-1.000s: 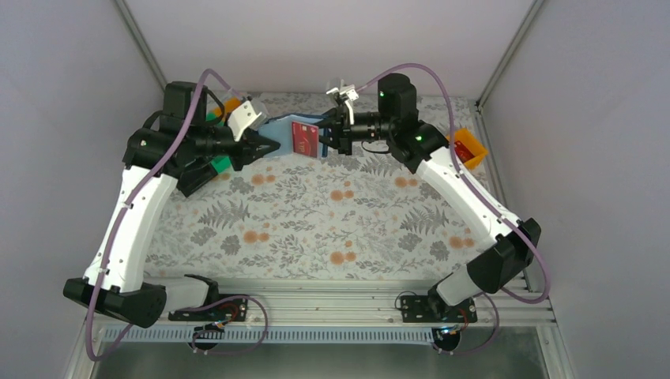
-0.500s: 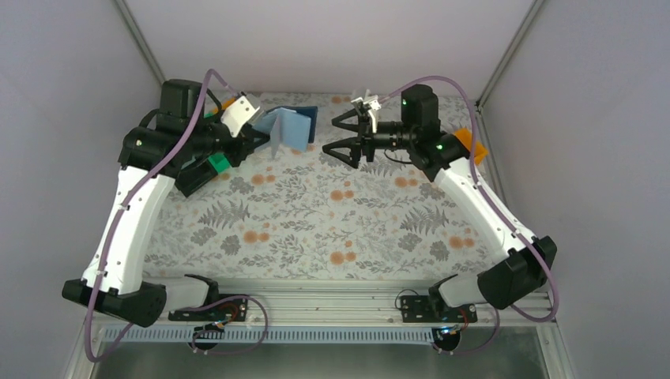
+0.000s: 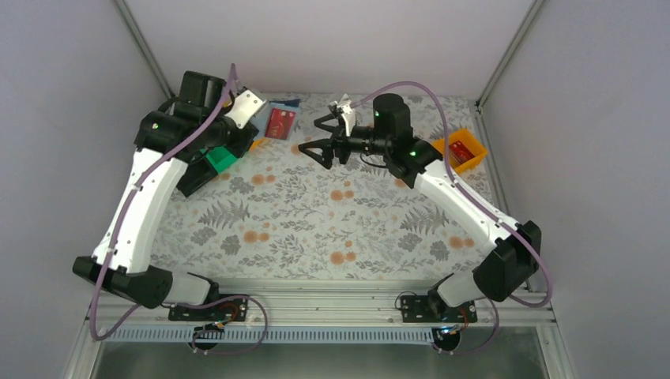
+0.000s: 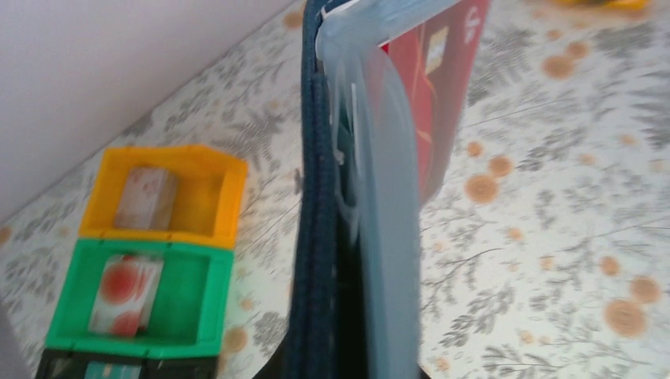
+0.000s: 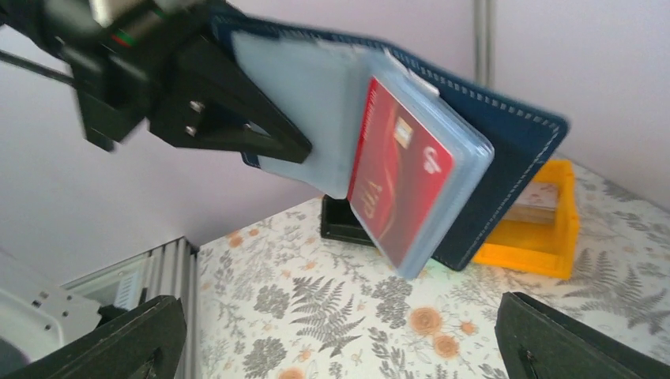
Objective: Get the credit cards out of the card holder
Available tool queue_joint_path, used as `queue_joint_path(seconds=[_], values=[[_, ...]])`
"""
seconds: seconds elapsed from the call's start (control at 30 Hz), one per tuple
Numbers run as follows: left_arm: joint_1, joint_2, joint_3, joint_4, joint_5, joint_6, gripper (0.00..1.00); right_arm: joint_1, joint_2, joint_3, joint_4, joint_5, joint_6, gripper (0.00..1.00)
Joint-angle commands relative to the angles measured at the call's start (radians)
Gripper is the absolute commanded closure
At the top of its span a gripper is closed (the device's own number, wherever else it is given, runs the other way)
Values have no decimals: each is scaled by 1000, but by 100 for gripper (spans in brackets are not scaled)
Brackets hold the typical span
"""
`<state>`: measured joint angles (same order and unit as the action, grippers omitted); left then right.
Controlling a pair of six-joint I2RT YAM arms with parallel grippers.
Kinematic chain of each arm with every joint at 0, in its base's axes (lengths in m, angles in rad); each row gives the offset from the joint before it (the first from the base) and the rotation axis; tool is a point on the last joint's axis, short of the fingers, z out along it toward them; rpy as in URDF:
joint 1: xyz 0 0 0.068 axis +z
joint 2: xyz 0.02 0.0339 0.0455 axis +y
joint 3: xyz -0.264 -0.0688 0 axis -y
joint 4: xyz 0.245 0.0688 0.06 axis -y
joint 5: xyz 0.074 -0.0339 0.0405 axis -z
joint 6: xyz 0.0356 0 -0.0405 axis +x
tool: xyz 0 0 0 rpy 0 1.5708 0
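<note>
— Left side?
— We find the left gripper (image 5: 300, 151) clamped shut on the card holder (image 5: 513, 142). It is held open above the table's far left, with a red credit card (image 5: 399, 178) in its pale blue pocket.
— Right side?
— We note the right gripper (image 3: 310, 136) spread wide and empty, just right of the card holder.

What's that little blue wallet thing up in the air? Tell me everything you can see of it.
The card holder is a dark navy bifold that looks like fabric, with pale stitching along its edge and lighter blue, see-through-looking pockets inside. It hangs tilted above the table, fanned open, pinched at one side by the left arm's fingers. A red card sits in the front pocket. Nothing else touches it.
</note>
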<state>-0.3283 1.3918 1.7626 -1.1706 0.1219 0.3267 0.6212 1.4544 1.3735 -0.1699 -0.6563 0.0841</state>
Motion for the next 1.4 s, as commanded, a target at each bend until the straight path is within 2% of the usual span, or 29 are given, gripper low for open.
queue_joint_path(seconds=[0.0, 0.17, 0.3, 0.43, 0.5, 0.6, 0.73, 0.77, 0.8, 0.9, 1.0, 1.13, 1.17, 1.23, 1.37], values=[[-7, -86, 71, -17, 259, 68, 98, 2, 38, 47, 20, -138, -38, 1], [-7, -101, 70, -50, 401, 108, 98, 1, 38, 57, 28, -152, -37, 1], [-7, -148, 45, -72, 538, 198, 98, -8, 23, 58, 18, -145, -51, 1], [-7, -151, 83, -124, 613, 248, 98, -16, -6, 60, -8, -218, -87, 3], [-7, -151, 83, -128, 618, 250, 98, -16, -20, 71, -42, -279, -123, 11], [-7, -149, 65, -124, 604, 248, 98, -15, -39, 87, -87, -325, -156, 27], [-7, -148, 44, -116, 589, 245, 98, -17, -54, 107, -149, -369, -191, 35], [-6, -147, 42, -116, 584, 243, 98, -16, -53, 117, -170, -378, -205, 39], [-7, -149, 41, -116, 579, 243, 98, -16, -54, 123, -186, -382, -221, 45], [-8, -151, 39, -113, 572, 239, 98, -16, -63, 119, -187, -383, -226, 74], [-7, -160, 28, -108, 563, 239, 98, -18, -67, 113, -196, -379, -228, 94], [-5, -171, -34, -57, 510, 218, 97, -19, -71, 88, -179, -389, -208, 96], [-6, -168, -50, -36, 483, 202, 91, -20, -69, 87, -174, -380, -190, 96], [-3, -161, -80, 19, 408, 161, 71, -20, -65, 86, -174, -330, -160, 96], [46, -133, -108, 123, 172, 72, 49, -30, -56, 72, -169, -168, -64, 96]])
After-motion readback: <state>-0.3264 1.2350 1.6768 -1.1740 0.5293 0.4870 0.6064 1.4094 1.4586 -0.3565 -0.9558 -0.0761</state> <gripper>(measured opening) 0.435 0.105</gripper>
